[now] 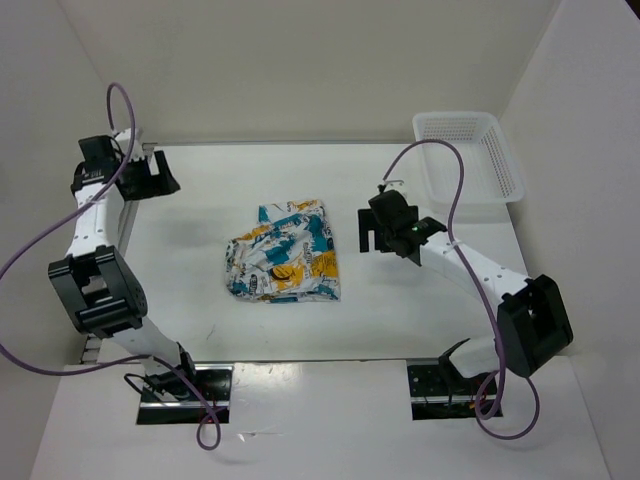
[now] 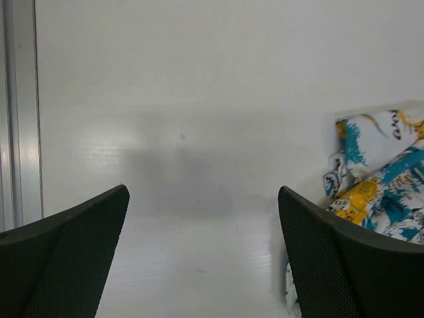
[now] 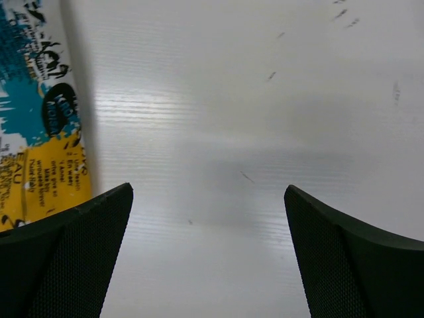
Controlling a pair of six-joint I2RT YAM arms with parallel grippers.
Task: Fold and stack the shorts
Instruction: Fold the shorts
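The shorts (image 1: 285, 252), white with teal, orange-yellow and black print, lie folded into a rumpled square in the middle of the table. My left gripper (image 1: 168, 175) hovers open near the table's far left corner, well away from them. In the left wrist view the left gripper (image 2: 203, 190) has only bare table between its fingers, and the shorts (image 2: 384, 179) show at the right edge. My right gripper (image 1: 363, 232) stands open just right of the shorts. In the right wrist view the right gripper (image 3: 209, 188) is empty, with the shorts (image 3: 40, 112) at the left edge.
A white plastic mesh basket (image 1: 455, 120) stands at the table's far right corner. White walls close the table in at the back and on both sides. A metal rail (image 2: 20, 112) runs along the table's left edge.
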